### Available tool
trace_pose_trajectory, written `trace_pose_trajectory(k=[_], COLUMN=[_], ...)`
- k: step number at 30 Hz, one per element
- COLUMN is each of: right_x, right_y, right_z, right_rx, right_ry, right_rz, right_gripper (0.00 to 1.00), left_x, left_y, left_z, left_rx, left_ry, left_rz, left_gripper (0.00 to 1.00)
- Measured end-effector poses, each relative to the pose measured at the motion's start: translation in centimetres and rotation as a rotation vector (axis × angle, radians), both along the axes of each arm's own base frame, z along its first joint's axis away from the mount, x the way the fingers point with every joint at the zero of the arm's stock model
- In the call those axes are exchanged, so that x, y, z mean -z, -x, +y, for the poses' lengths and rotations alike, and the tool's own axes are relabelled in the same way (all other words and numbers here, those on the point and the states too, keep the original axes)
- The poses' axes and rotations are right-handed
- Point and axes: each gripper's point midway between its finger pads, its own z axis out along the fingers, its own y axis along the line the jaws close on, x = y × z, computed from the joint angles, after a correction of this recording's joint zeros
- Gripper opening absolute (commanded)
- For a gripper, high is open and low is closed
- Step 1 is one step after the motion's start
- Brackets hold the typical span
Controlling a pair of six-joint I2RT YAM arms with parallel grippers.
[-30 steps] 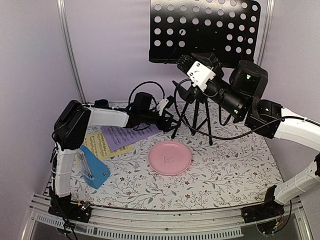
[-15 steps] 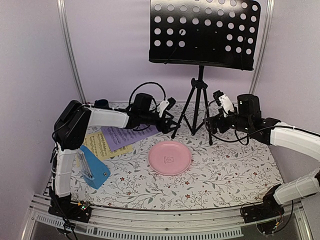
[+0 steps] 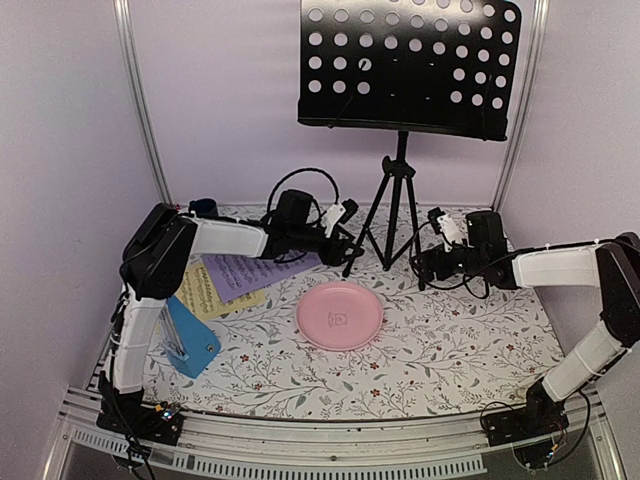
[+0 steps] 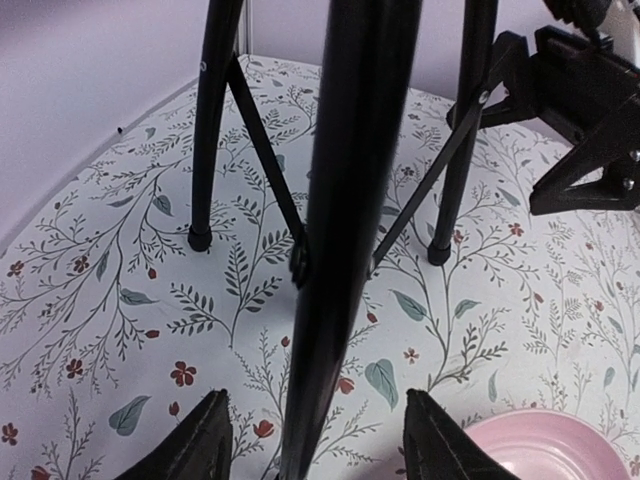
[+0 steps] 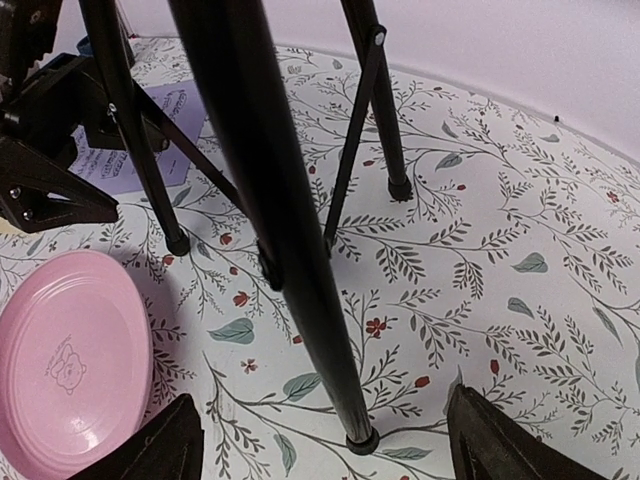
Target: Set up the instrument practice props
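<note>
Music stand: the black music stand (image 3: 405,70) is upright at the far middle of the bench (image 3: 460,345). Its three feet are on the flowered cover and its perforated desk is high above both arms.
Left tool: the left tool (image 4: 315,425) is low at the leg on the stand's left side. In its wrist view the fingers are apart and the leg passes between them with a gap on each side, so nothing is clamped.
Right tool: the right tool (image 5: 322,405) is low at the leg on the right side. Its fingers are wide apart with the foot of that leg between them, not gripped.
Sheets: the lilac sheet (image 3: 245,272) lies flat and partly over the yellow sheet (image 3: 198,290), on the left of the bench.
Metronome: the blue metronome (image 3: 190,342) is at the near left, just beside the sheets.
Other things: a pink plate (image 3: 340,315) is in front of the stand, and a dark cup (image 3: 205,207) is at the far left.
How the stand handles: I think it is stiff but top-heavy, and the thin legs look smooth, so a grip may slide. Taking one leg low on each side seems a good way to shift it without tipping.
How the paper handles: I suppose it is light and limp, so it is better to take it at a free edge.
</note>
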Motion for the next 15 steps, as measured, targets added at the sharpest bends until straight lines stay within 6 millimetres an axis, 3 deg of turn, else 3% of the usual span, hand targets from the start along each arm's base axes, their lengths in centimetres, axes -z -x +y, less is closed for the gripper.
trace_pose_trajectory(k=[8, 15], right_x=[0.3, -0.2], right_y=[-1.8, -3.2], right_z=[0.5, 1.0], right_rx=[-0.041, -0.075], right_ry=[0.023, 0.032], right_rz=[-0.032, -0.055], right_gripper=[0.78, 0.59], left_x=[-0.5, -0.3], left_y=[-0.7, -1.1], left_z=[-0.9, -1.3], left_rx=[-0.016, -0.028], left_ry=[0.01, 0.011], left_rz=[-0.017, -0.015], left_gripper=[0.48, 0.35])
